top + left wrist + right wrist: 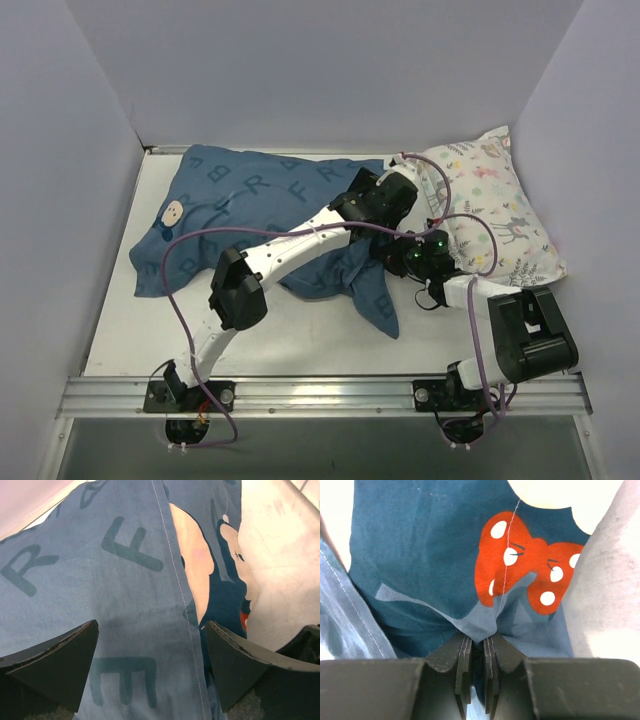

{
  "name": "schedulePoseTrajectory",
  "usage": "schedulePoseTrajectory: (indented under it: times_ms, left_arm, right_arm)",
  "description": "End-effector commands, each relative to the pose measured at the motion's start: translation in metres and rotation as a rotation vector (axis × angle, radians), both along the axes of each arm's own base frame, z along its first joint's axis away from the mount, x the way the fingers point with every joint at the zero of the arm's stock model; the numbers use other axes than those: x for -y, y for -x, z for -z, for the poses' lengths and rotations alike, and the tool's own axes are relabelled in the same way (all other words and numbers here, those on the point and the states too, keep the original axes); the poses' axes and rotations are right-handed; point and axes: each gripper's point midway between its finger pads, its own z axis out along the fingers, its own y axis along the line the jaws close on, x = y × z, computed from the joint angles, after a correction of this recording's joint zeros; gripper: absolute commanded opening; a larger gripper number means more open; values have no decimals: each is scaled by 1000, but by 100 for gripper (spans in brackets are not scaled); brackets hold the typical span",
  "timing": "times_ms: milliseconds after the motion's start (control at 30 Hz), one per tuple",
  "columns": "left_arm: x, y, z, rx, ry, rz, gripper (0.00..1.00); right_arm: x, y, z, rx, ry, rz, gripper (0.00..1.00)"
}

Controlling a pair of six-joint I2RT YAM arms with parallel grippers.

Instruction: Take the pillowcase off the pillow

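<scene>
The dark-blue pillowcase (pixel 250 200) with darker letters lies rumpled across the table, a cream face patch (pixel 174 211) near its left end. The pillow is out of it. My left gripper (pixel 385 195) hovers over the pillowcase's right end. In the left wrist view it (pixel 151 625) stands wide open just above lettered fabric (pixel 125 580), with nothing between its fingers. My right gripper (pixel 415 258) sits beside that same end. The right wrist view has it (pixel 477 640) shut on a pinched fold of the pillowcase (pixel 420 555), just below a red spotted bow print (pixel 520 565).
The white pillow with floral and deer print (pixel 490 205) lies at the far right, close behind both grippers. Grey walls enclose the table (pixel 300 340) on three sides. A metal rail (pixel 320 395) runs along the near edge.
</scene>
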Motion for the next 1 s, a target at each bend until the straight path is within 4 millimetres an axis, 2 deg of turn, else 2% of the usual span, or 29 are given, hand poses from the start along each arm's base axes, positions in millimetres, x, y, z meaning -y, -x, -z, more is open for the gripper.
schedulePoseTrajectory:
  times_ms: [0,133,167,200,267,367,400,433,533,567,600,667,700,733,800,833,900,933,967]
  left_arm:
    - [-6,-8,-8,25,-41,-22,95]
    - [-8,-11,4,-3,-58,-13,89]
    - [-8,-11,7,-12,-63,-10,89]
    - [-8,-12,10,-20,-63,-7,94]
    - [-10,-13,15,-27,-80,-7,97]
    - [-15,-16,18,-25,-101,-28,97]
    - [-18,-17,18,-22,-105,-36,93]
    - [-23,-20,16,-17,-110,-54,80]
    - [-41,-27,4,3,-107,-107,47]
    - [-49,-28,-10,23,-95,-130,25]
    - [-56,-29,-14,27,-96,-146,18]
    - [-76,-34,-35,49,-65,-189,3]
    - [-86,-35,-33,45,-76,-209,0]
    - [-97,-35,-47,57,-47,-231,0]
    - [-122,-42,-51,53,-36,-286,0]
    - [-136,-38,-57,55,-12,-314,0]
    - [-162,-42,-60,50,2,-369,0]
    - [-173,-39,-52,32,-4,-392,0]
    - [-185,-36,-63,43,23,-411,0]
  right_arm:
    - [-1,-7,-2,13,-70,37,2]
    - [2,-8,-1,17,-75,64,1]
    - [4,-8,-2,20,-78,71,1]
    - [5,-9,-4,31,-86,80,1]
    - [6,-9,-4,33,-87,83,1]
    - [6,-9,-3,29,-85,85,1]
    - [6,-9,-3,30,-84,86,0]
    - [7,-8,-1,22,-83,89,0]
    - [10,-6,4,11,-64,97,0]
    - [11,-5,5,12,-53,98,0]
    - [13,-5,7,9,-41,104,0]
    - [17,-2,12,-2,-13,106,0]
    - [21,0,18,-20,7,118,0]
    - [22,1,16,-14,14,121,0]
    - [29,6,24,-39,48,132,0]
    - [32,5,23,-34,64,147,0]
    - [41,8,28,-51,88,170,0]
    - [44,10,31,-60,94,183,0]
    - [47,12,33,-65,97,190,0]
